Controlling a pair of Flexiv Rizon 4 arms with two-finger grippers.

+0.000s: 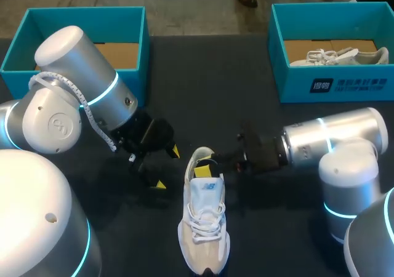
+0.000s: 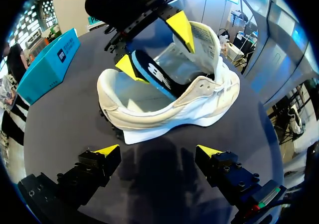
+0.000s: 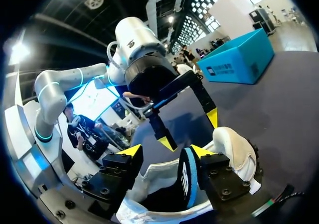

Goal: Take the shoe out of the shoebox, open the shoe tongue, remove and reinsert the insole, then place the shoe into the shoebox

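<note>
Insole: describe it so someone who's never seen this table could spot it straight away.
Out on the dark table lies a single white shoe. Standing on edge in its opening, between the right gripper's yellow tips, is the insole. It is a thin dark slab with a bright blue rim, the only dark piece against the pale shoe.

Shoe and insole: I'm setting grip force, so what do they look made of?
Shoe: the upper looks like off-white suede or brushed fabric, matte with a fuzzy nap. The sole beneath seems to be smooth white foam or rubber. Insole: likely thin foam, with a dark cloth-like top and a bright blue edge, slightly curved where it stands out of the shoe.
</note>
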